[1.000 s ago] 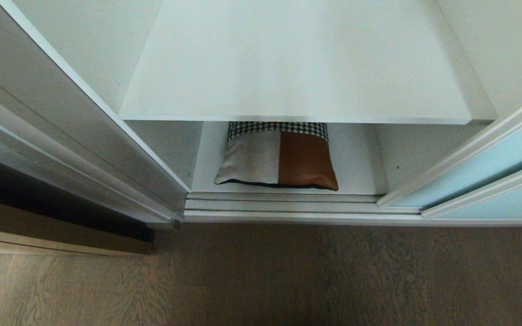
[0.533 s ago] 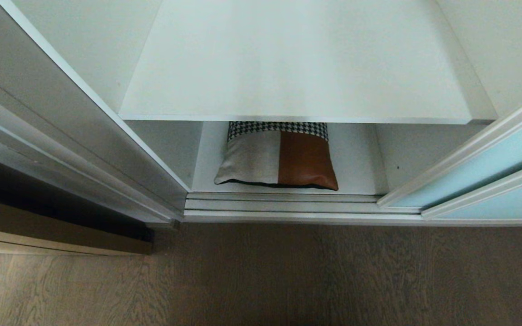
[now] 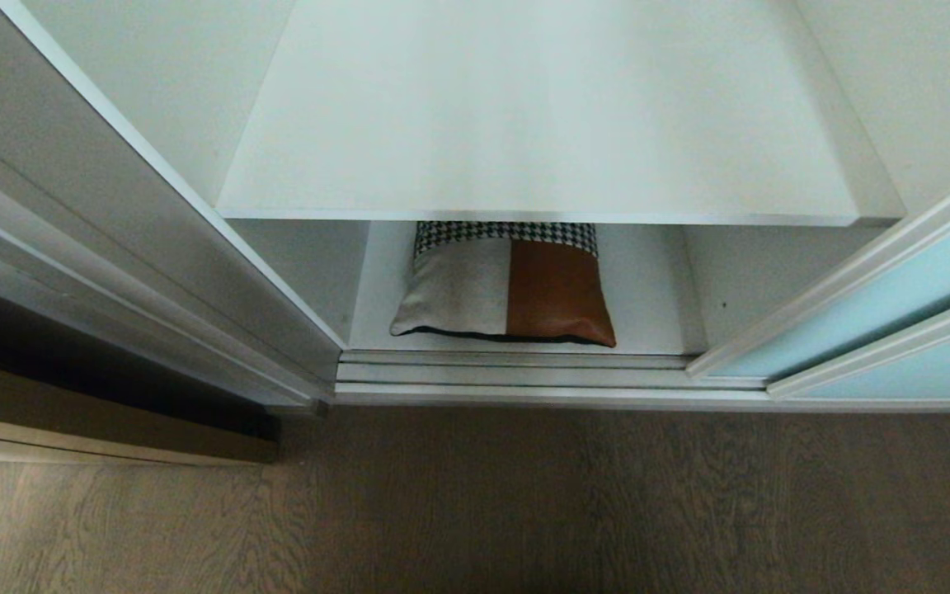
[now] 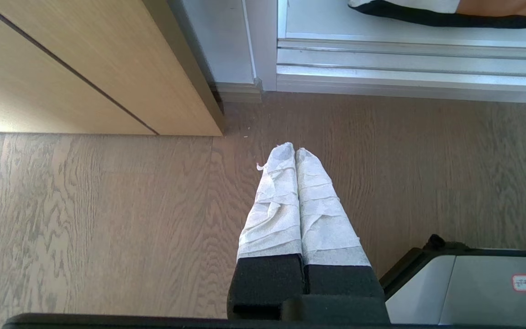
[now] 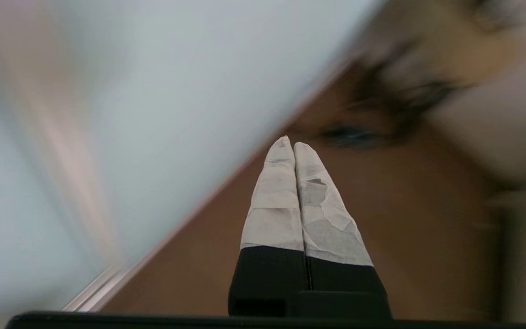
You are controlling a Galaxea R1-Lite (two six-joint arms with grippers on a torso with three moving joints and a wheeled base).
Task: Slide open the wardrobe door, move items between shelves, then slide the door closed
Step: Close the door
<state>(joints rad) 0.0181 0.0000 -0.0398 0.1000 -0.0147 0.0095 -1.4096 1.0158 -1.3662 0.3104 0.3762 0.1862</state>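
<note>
The wardrobe stands open in the head view. The patchwork cushion (image 3: 508,285) lies flat on the bottom shelf (image 3: 656,313), under a wide bare white shelf (image 3: 541,115). The pale-blue sliding wardrobe door (image 3: 895,305) is pushed to the right. Neither gripper shows in the head view. My left gripper (image 4: 295,148) hangs shut and holds nothing over the wood floor, short of the door track (image 4: 404,68), with the cushion's edge (image 4: 427,11) beyond it. My right gripper (image 5: 294,142) is shut on nothing, beside a blurred pale-blue panel (image 5: 153,91).
A tan wood panel (image 4: 85,68) stands left of the wardrobe frame (image 3: 195,272). Silver floor tracks (image 3: 524,371) run along the wardrobe's front. Brown wood floor (image 3: 475,511) lies before it. A corner of the robot's base (image 4: 473,288) shows beside the left gripper.
</note>
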